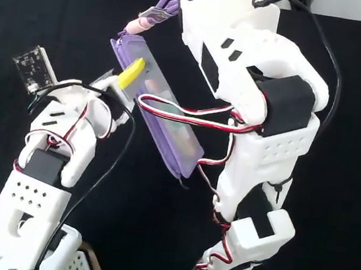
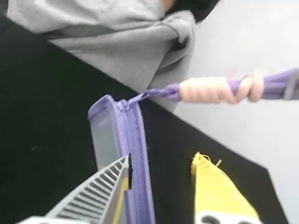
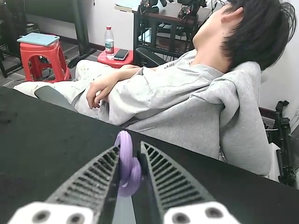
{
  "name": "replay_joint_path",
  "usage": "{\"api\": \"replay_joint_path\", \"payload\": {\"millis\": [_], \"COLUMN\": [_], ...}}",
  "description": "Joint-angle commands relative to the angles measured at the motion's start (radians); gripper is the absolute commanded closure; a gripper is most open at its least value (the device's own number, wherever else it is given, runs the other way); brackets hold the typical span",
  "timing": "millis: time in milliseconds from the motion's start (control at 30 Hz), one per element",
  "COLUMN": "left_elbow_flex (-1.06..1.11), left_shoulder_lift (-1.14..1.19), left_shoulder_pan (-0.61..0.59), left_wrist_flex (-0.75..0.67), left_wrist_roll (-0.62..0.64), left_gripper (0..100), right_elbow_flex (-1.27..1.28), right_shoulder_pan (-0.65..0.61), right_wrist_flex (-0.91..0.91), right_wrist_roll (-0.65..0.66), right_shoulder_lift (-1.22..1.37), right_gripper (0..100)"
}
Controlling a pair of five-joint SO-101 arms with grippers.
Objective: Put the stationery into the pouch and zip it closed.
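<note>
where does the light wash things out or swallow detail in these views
High view: the white arm shells are bright against the black table, where no shadows read; left wrist view: the pale background beyond the pouch is washed out; right wrist view: even room light, no glare.

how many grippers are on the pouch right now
2. The left gripper straddles the zipper edge of the pouch, jaws apart; the right gripper is shut on the purple strap at its end.
</note>
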Motion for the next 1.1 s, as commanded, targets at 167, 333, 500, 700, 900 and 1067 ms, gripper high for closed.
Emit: {"api": "replay_joint_path", "payload": {"millis": [167,333,500,700,900,1067], "left_elbow_flex": [-0.196,-0.320,-0.375,-0.360,-0.366,-0.403], "left_shoulder_lift": [0.313,0.385,0.396,0.411,0.539,0.588], "left_shoulder_pan": [-0.030,-0.027,-0.028,-0.027,-0.027,-0.027], "left_wrist_flex": [0.021,0.074,0.072,0.043,0.006,0.015], "left_wrist_roll": [-0.012,-0.011,-0.017,-0.017,-0.017,-0.011], "left_gripper": [78,79,90,91,92,88], "right_elbow_flex": [-0.053,-0.054,-0.051,-0.053,-0.053,-0.054], "right_shoulder_pan": [0.017,0.026,0.028,0.028,0.029,0.052], "right_wrist_flex": [0.003,0.003,0.005,0.005,0.005,0.005], "right_wrist_roll": [-0.003,-0.003,-0.003,-0.003,-0.003,-0.003], "right_shoulder_lift": [-0.013,-0.013,-0.015,-0.016,-0.018,-0.018], "right_gripper": [98.8,98.8,98.8,98.8,98.8,98.8]}}
